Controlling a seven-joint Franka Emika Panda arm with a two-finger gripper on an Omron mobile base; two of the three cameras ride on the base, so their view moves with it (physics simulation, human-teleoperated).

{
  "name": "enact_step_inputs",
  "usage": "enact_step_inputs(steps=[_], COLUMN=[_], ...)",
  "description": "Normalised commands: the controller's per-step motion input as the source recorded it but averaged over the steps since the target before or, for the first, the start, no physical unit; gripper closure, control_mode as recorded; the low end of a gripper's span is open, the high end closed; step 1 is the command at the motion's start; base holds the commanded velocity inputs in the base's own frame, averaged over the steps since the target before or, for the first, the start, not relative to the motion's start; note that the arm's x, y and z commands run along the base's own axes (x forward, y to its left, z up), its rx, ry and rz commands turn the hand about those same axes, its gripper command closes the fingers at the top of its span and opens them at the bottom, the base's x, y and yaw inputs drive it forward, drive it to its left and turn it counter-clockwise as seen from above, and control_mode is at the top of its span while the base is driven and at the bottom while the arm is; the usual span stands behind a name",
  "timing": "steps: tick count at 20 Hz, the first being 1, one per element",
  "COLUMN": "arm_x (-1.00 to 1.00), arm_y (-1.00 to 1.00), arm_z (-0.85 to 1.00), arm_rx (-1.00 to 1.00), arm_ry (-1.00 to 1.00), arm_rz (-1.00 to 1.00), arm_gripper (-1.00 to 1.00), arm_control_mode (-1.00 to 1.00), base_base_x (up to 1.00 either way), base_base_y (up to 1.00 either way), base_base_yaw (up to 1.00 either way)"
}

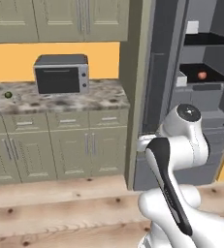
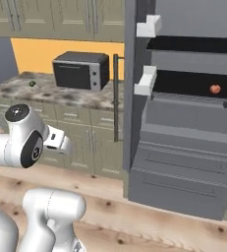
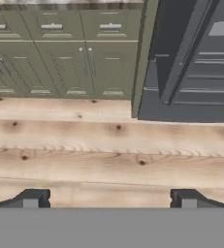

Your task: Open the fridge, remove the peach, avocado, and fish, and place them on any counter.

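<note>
Gripper (image 3: pixel 109 198) wide open, holding nothing, above wood floor (image 3: pixel 108 155), near fridge (image 3: pixel 191 63)

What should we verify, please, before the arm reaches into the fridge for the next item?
1. Fridge door open, shelves exposed: ok.
2. Peach located on a black shelf inside: ok.
3. Avocado already on the counter, left of the microwave: ok.
4. Fish located: cannot tell; nothing fish-shaped is recognisable.
5. Gripper open and empty: ok, fingertips wide apart with only floor between them.
6. Gripper aimed at the shelf: not ok; the hand view looks at the floor and lower cabinets.
</note>
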Motion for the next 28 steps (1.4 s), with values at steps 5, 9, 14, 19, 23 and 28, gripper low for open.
enact_step_inputs(steps=[5, 9, 14, 19, 23, 28], arm_x=[0.0, 0.0, 0.0, 0.0, 0.0, 0.0], arm_y=[0.0, 0.0, 0.0, 0.0, 0.0, 0.0], arm_z=[0.0, 0.0, 0.0, 0.0, 0.0, 0.0], arm_rx=[0.0, 0.0, 0.0, 0.0, 0.0, 0.0], arm_ry=[0.0, 0.0, 0.0, 0.0, 0.0, 0.0], arm_rz=[0.0, 0.0, 0.0, 0.0, 0.0, 0.0], arm_gripper=[-1.0, -1.0, -1.0, -1.0, -1.0, -1.0], arm_control_mode=[1.0, 1.0, 1.0, 1.0, 1.0, 1.0], base_base_x=[0.19, 0.55, 0.71, 0.75, 0.85, 1.0], base_base_y=[-1.0, -1.0, -0.96, -0.44, 0.0, 0.04], base_base_yaw=[0.08, -0.02, -0.11, -0.2, -0.29, -0.21])
